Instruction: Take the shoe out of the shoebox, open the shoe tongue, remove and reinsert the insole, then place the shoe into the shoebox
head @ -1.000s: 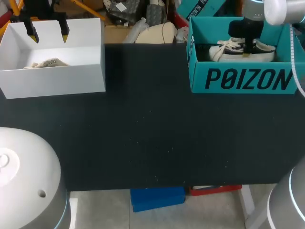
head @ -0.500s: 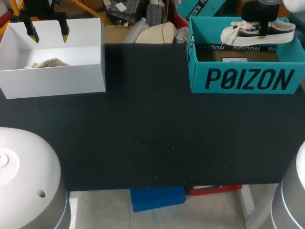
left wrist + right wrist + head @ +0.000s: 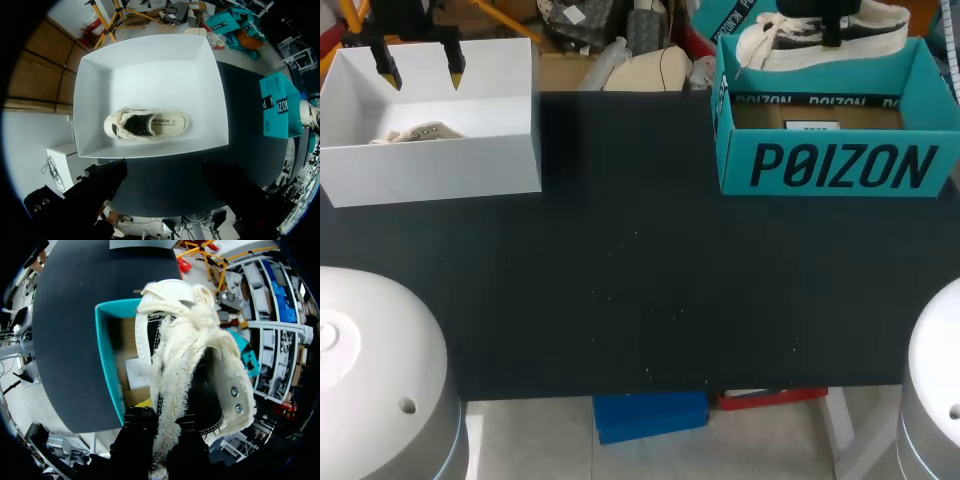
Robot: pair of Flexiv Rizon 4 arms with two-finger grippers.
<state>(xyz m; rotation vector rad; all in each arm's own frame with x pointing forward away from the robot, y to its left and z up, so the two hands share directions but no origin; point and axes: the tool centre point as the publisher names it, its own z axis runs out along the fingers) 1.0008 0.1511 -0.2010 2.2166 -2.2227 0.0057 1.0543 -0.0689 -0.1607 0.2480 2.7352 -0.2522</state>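
Head view puts the shoe (image 3: pixel 875 30) in the air above the far side of the teal shoebox (image 3: pixel 830 165), with your right end effector (image 3: pixel 832 25) clamped on it from above. Right wrist view shows how: the dark fingers (image 3: pixel 137 432) pinch the shoe's fleecy collar from both sides, with the open shoebox below and the yellow tips mostly buried in fleece.

That grip is your main risk. Soft lining compresses and slides, so a quick swing toward the worktop (image 3: pixel 640 280) could let the shoe twist in the grip or drop onto the box rim.

The shoe hangs well above the box walls. If you move sideways without more height, the sole and the loose laces (image 3: pixel 760 30) should clear the near wall. The shoe sits at the very edge of the head view, so judge clearance from the wrist camera.

Your left end effector (image 3: pixel 418 62) hangs with its fingers spread apart over the white box (image 3: pixel 430 170), which holds a second shoe (image 3: pixel 420 132). It is well apart from the action and cannot steady anything if the shoe lands on its side.
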